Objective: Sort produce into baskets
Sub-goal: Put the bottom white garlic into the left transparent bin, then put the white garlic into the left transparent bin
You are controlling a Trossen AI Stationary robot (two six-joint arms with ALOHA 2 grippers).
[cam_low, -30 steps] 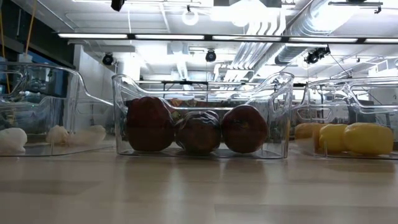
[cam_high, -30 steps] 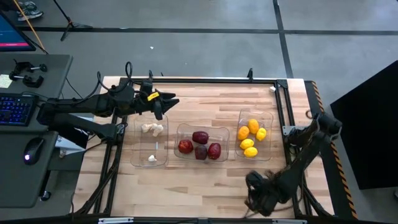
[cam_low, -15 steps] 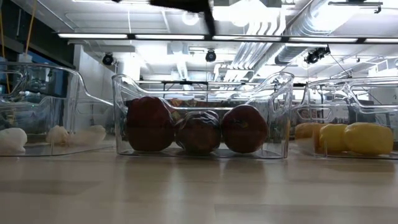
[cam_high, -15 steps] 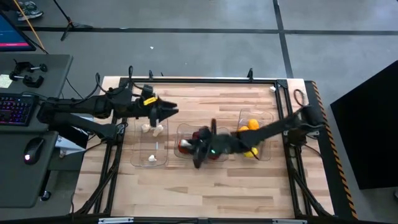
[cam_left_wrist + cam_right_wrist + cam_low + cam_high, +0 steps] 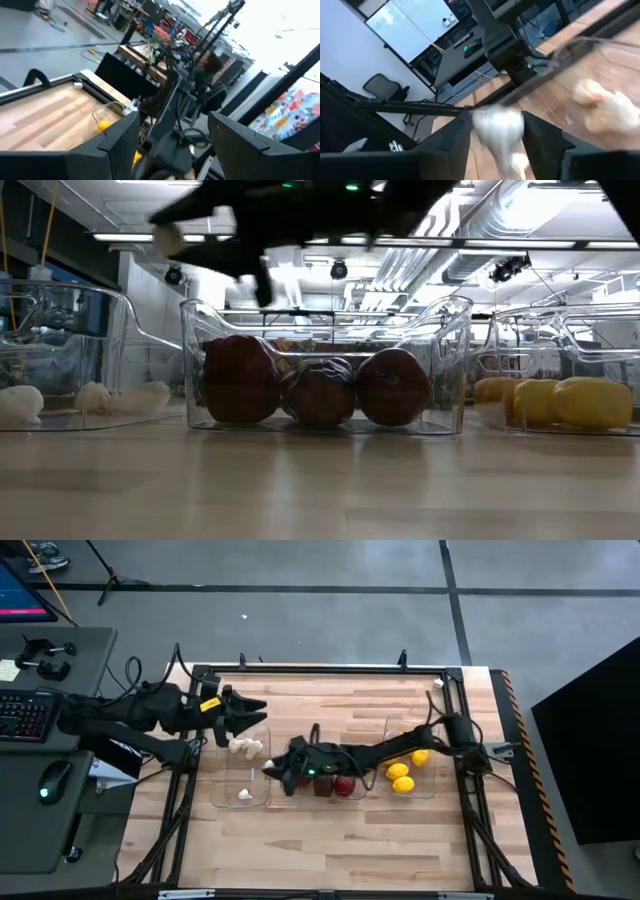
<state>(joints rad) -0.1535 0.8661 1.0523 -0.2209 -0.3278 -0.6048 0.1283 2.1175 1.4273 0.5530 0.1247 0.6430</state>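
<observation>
Seen from above, a wooden surface (image 5: 330, 830) carries three clear baskets in a row. The left basket (image 5: 240, 772) holds white garlic pieces (image 5: 245, 746), and the left gripper (image 5: 252, 714) hovers just beside its far edge with fingers spread and nothing between them. The right arm reaches across the middle basket (image 5: 325, 772) of dark red fruit (image 5: 345, 783); its right gripper (image 5: 275, 771), at the right edge of the left basket, pinches a white garlic piece (image 5: 497, 125) between its fingers, apparently carrying it to its own kind. The right basket (image 5: 411, 757) holds yellow and orange lemons (image 5: 400, 772).
</observation>
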